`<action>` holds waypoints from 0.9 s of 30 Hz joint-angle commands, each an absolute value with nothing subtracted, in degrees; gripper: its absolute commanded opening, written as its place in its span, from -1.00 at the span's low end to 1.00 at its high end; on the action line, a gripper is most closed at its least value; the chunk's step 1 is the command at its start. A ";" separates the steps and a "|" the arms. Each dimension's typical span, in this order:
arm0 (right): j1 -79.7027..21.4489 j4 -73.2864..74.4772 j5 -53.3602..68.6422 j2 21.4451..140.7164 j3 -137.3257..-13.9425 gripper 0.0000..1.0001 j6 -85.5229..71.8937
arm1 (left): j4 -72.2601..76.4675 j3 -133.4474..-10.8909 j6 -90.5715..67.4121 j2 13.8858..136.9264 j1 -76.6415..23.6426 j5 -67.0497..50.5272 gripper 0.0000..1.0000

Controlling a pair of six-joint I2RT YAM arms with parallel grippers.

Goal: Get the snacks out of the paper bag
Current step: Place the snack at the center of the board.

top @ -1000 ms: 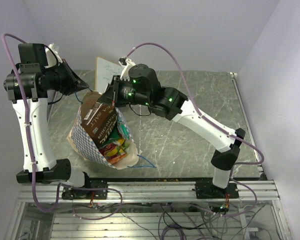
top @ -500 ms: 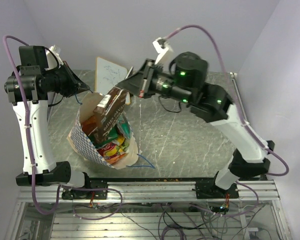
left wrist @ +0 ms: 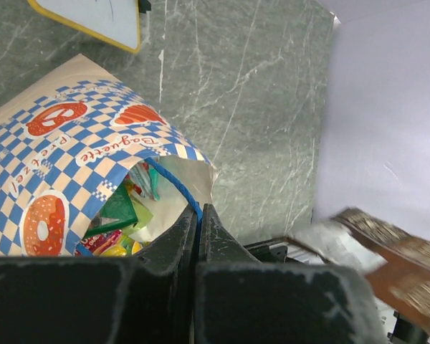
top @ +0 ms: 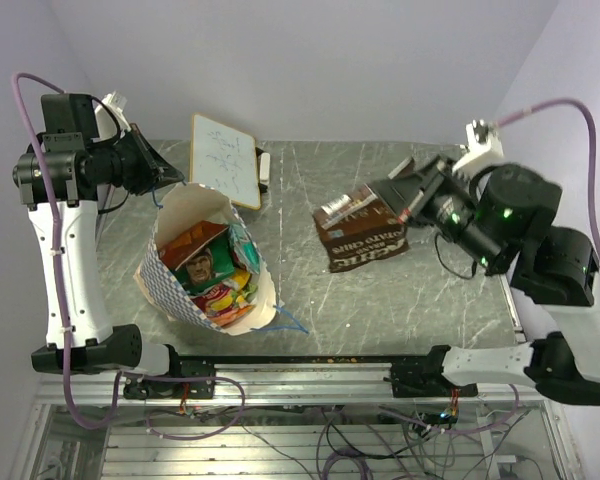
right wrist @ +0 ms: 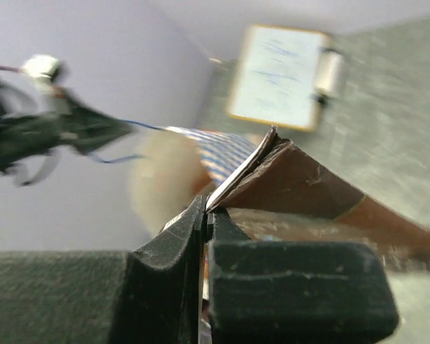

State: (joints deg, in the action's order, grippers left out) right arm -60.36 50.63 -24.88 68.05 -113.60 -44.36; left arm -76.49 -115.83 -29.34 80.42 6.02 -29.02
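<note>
table [top: 380,300]: grey marbled | on it: paper bag [top: 162,285] near-left, white board [top: 223,160] far-left

Bright, even light; heavy motion blur in right wrist view.

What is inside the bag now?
A green packet, with red and yellow packets beside it. Anything deeper in the bag is covered by them.

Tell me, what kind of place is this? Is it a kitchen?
Not a kitchen; most likely a robot lab's test booth. A left arm and a right arm are bolted to a metal rail, cables hang loose below the table, and plain walls close it in.
</note>
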 commanded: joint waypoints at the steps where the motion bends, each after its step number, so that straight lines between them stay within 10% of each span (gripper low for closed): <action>1: -60.21 61.76 -42.99 59.01 -97.67 -1.00 -53.42 | -72.54 -113.96 -29.96 77.87 6.51 -33.65 -0.86; 12: -60.25 75.20 -46.17 41.24 -74.77 -1.00 -76.90 | -68.30 -108.22 -33.23 75.12 6.52 -36.70 -0.86; 21: -59.18 69.91 -55.03 56.70 -68.88 -1.00 -70.78 | -67.51 -107.72 -32.96 75.75 6.57 -36.81 -0.86; 27: -32.23 33.89 -29.56 67.52 -61.02 -1.00 -40.70 | -70.20 -107.77 -29.47 76.43 6.57 -36.22 -0.86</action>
State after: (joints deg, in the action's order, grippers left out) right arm -45.60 57.21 -42.92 63.68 -64.97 -58.83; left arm -70.11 -107.42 -32.21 76.25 6.13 -34.74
